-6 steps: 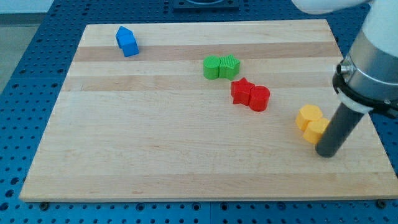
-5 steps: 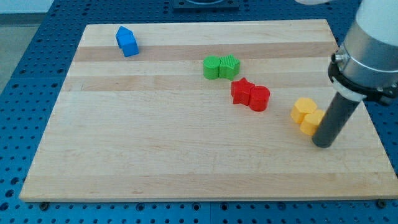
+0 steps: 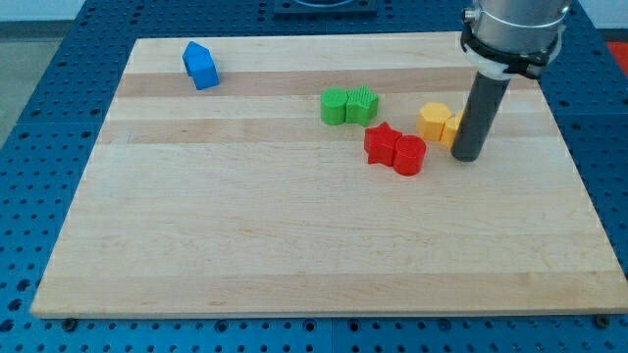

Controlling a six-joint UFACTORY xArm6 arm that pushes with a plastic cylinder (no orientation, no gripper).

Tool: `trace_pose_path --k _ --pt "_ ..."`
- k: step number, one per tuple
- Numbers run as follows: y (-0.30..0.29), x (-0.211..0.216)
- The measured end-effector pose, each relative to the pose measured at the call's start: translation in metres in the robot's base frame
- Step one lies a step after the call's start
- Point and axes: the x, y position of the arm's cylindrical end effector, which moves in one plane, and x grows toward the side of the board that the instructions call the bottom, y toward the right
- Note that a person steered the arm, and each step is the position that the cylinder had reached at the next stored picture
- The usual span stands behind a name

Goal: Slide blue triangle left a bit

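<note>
The blue block, house-like in outline, sits near the top left corner of the wooden board. My tip is far from it, at the view's right, touching the right side of two yellow blocks. The rod partly hides the right yellow block.
Two green blocks sit side by side at the upper middle. A red star-like block and a red rounded block touch each other just left of the yellow blocks. The board's right edge lies beyond the rod.
My tip has moved up and left across the right side of the board, pushing the two yellow blocks with it toward the red blocks. The blue block has not moved.
</note>
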Motion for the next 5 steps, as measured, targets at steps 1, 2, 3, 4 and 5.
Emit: trace_pose_path --k 1,2,3,4,5 --pt "-0.003 0.042" --pt "-0.036 0.064" --pt "-0.09 0.054" --pt "-0.115 0.037" --pt "-0.106 0.028"
